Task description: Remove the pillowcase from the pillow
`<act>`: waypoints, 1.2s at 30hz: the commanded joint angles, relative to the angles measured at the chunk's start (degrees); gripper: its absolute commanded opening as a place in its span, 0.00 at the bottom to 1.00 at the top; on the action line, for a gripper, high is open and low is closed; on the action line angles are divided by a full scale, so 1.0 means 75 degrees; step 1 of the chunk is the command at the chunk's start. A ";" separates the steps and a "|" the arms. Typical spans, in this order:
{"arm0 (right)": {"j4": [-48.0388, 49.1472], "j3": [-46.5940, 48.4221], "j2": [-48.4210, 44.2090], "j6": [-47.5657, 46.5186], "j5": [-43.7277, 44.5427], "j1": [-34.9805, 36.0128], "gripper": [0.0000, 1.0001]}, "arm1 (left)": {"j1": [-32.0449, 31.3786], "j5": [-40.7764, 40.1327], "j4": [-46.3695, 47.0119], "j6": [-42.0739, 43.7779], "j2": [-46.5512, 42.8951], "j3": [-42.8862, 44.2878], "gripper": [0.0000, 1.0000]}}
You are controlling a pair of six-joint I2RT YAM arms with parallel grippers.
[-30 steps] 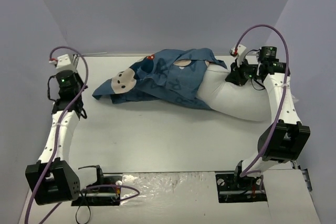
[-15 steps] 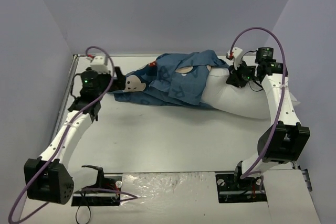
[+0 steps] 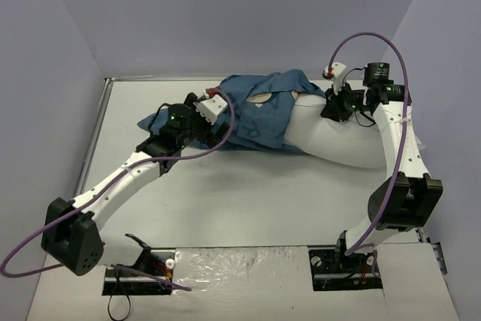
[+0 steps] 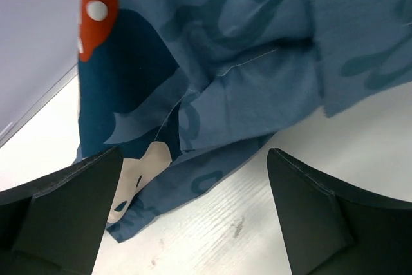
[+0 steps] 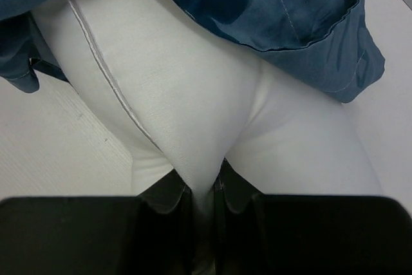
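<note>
The white table [image 3: 248,201] carries a plump white pillow [image 3: 338,140] lying across its far right part. A blue printed pillowcase [image 3: 263,114] is bunched over the pillow's left end and spills leftward onto the far middle of the tabletop, its loose edge flat on the surface. Along the near edge lies a crinkled shiny sheet [image 3: 240,261].

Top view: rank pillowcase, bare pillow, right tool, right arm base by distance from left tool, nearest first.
1. pillowcase, right at the left tool, centre-left.
2. pillow, bare white part, further right.
3. right tool, far right, pinching the pillow.
4. right arm base, near-right edge.
</note>
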 commanded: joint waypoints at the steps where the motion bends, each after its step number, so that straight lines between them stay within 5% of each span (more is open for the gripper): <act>1: -0.0033 0.0391 -0.0136 0.0293 -0.0610 0.0136 0.00 | 0.0059 -0.0903 -0.0071 0.0840 0.0960 0.0709 0.94; 4: -0.0033 0.0390 -0.0207 0.0340 -0.0621 0.0159 0.00 | 0.0129 -0.0869 -0.0164 0.0689 0.1795 0.1622 0.97; 6: -0.0056 0.0355 -0.0277 0.0328 -0.0621 0.0159 0.00 | 0.0281 -0.0462 -0.0574 0.0513 0.2111 0.2291 0.79; 8: -0.0068 0.0285 -0.0359 0.0282 -0.0621 0.0171 0.00 | 0.0387 -0.0341 -0.0727 0.0197 0.2382 0.2642 0.44; 9: -0.0068 0.0239 -0.0429 0.0258 -0.0610 0.0171 0.00 | 0.0387 -0.0318 -0.0739 0.0115 0.2406 0.2656 0.09; 10: -0.0068 0.0180 -0.0476 0.0223 -0.0598 0.0171 0.00 | 0.0387 -0.0364 -0.0704 0.0021 0.2360 0.2644 0.03; 14: -0.0731 0.0388 -0.0629 -0.0256 -0.0621 0.0171 0.00 | 0.0364 -0.0318 -0.0704 -0.0354 0.1588 0.2329 0.02; 20: -0.2586 0.2144 -0.1120 -0.1864 -0.1826 0.0147 0.00 | -0.0128 -0.0996 -0.0680 -0.1326 -0.1575 0.1262 0.02; 24: -0.2203 0.2583 -0.1250 -0.0204 -0.3080 0.0159 0.00 | -0.0152 -0.1629 -0.1136 -0.2217 -0.2854 0.1098 0.02; 26: -0.0538 0.1965 -0.1285 0.1902 -0.3060 0.0194 0.00 | -0.0117 -0.2015 -0.1324 -0.2207 -0.2786 0.1179 0.02; 28: 0.0653 0.0773 -0.1204 0.3473 -0.2185 0.0241 0.00 | 0.0058 -0.2168 -0.1546 -0.2241 -0.2272 0.1273 0.02; 32: 0.1701 -0.0032 -0.0234 0.3680 0.0265 0.0241 0.02 | 0.0596 -0.1749 -0.0823 -0.2978 -0.1136 0.1168 0.02; 34: 0.1667 0.0341 0.0669 0.3680 0.1157 0.0183 0.19 | 0.0727 -0.1478 -0.0505 -0.3319 -0.0316 0.1319 0.02; 35: 0.1643 0.0506 0.1031 0.3703 0.1311 0.0113 0.41 | 0.0739 -0.1431 -0.0574 -0.3320 0.0244 0.1784 0.02; 36: 0.1643 0.0693 0.1105 0.3692 0.1208 0.0031 0.51 | 0.0727 -0.1408 -0.0969 -0.3181 0.0447 0.2137 0.15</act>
